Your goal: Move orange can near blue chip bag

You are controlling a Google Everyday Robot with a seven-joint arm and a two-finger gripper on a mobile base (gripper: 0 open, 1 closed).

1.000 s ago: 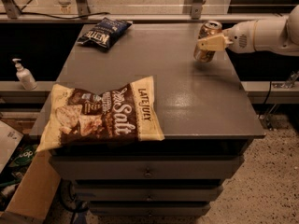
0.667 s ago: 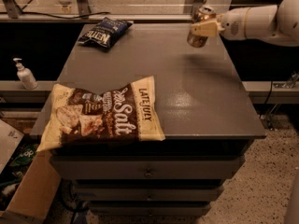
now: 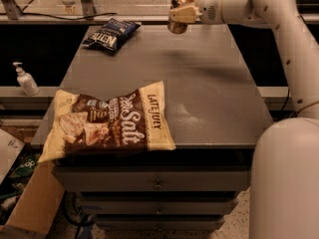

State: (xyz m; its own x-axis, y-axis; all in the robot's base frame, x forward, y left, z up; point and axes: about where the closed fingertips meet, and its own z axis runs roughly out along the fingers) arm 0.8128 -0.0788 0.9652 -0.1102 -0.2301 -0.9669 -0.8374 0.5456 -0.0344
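Observation:
The orange can [image 3: 179, 10] is held in the air above the far edge of the grey cabinet top [image 3: 209, 83], tilted a little. My gripper [image 3: 182, 14] is shut on the orange can, its cream fingers [image 3: 185, 15] clamped across the can's middle, with the white arm reaching in from the right. The blue chip bag [image 3: 111, 34] lies flat at the far left corner of the top, well to the left of the can.
A large cream-and-brown Late July chip bag [image 3: 107, 121] lies at the front left of the top. A white pump bottle [image 3: 25, 79] stands on a ledge to the left. A cardboard box [image 3: 30, 203] sits on the floor at lower left. My white upper arm fills the lower right.
My gripper has lifted the orange can off the right side of the cabinet top and carried it up and to the left, toward the blue chip bag.

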